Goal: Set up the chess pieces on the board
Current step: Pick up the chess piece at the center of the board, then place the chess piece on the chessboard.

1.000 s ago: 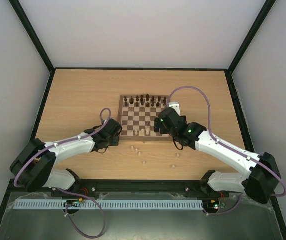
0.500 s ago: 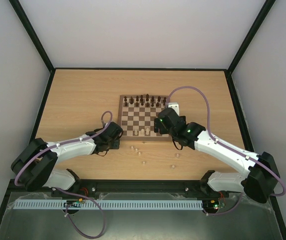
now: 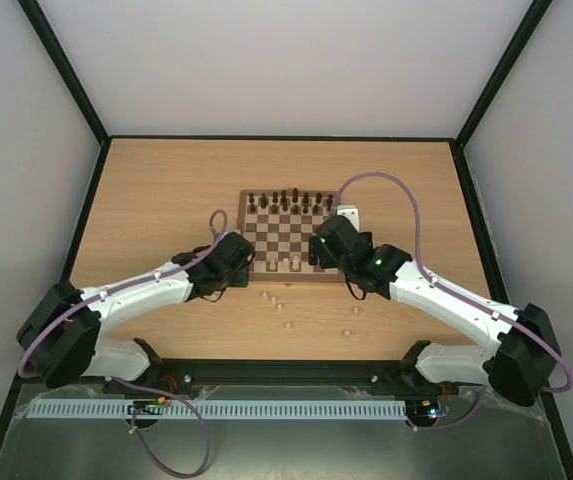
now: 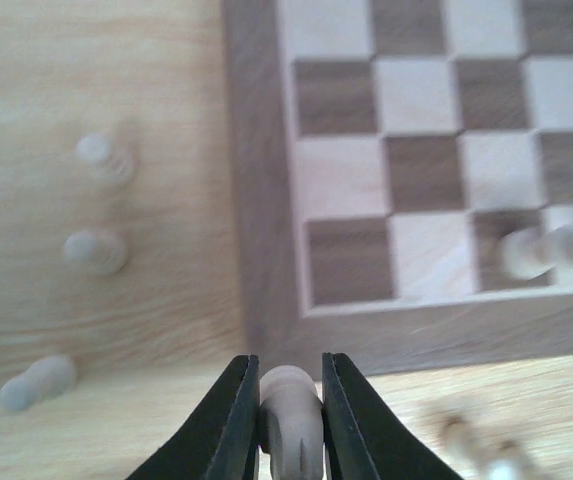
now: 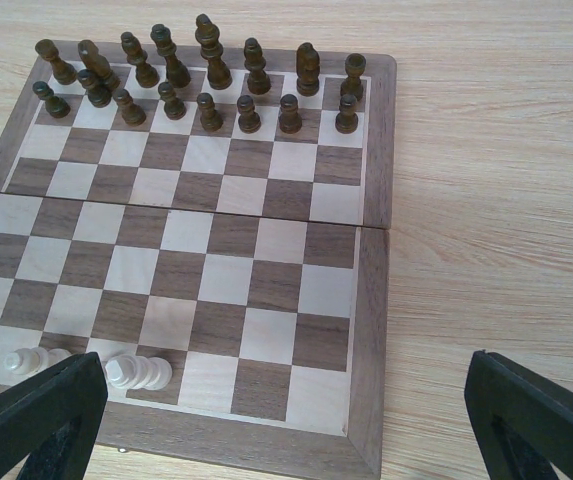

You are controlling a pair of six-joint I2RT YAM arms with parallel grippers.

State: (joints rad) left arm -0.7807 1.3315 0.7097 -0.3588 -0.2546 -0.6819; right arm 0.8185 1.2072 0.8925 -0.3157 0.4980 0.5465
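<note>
The board (image 3: 284,238) lies mid-table and also shows in the left wrist view (image 4: 266,200) and the right wrist view (image 5: 371,300). My left gripper (image 4: 291,400) is shut on a pale chess piece (image 4: 291,415), held just off the board's near left corner (image 3: 238,268). My right gripper (image 5: 286,440) is wide open and empty above the board's near right part (image 3: 321,250). Pale pieces (image 3: 286,263) stand on the board's near row, seen also in the right wrist view (image 5: 136,372). Several pale pieces (image 3: 278,304) lie loose on the table.
Dark brown pieces (image 5: 206,90) fill the board's two far rows. A small white part of my right arm shows by the board's right edge. Loose pale pieces (image 4: 96,250) lie left of the board's corner in the left wrist view; others (image 3: 346,331) lie nearer the arms' bases.
My left gripper has moved right toward the board's near left corner with the pale piece in it. The right arm has not moved.
</note>
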